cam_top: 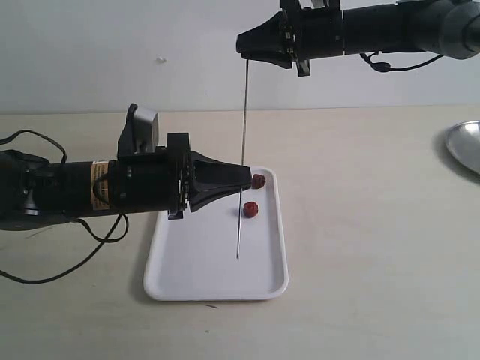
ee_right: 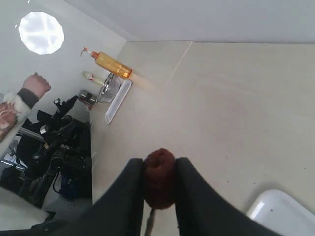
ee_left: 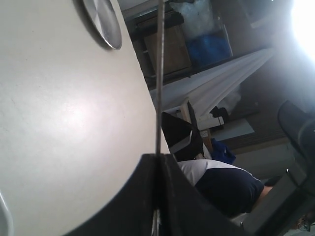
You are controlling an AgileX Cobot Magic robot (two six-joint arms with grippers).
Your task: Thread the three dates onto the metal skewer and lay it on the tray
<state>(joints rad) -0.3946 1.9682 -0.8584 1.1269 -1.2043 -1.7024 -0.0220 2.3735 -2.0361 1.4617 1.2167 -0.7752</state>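
One date [ee_right: 159, 183] inside right tool [ee_right: 159, 166]

Left arm [cam_top: 75, 187], right arm [cam_top: 375, 26]: jaws clamped.

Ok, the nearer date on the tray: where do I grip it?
Pinch the date across its round middle from straight above: it lies loose on the flat tray, and the upright skewer looks close beside it, so mind that side.
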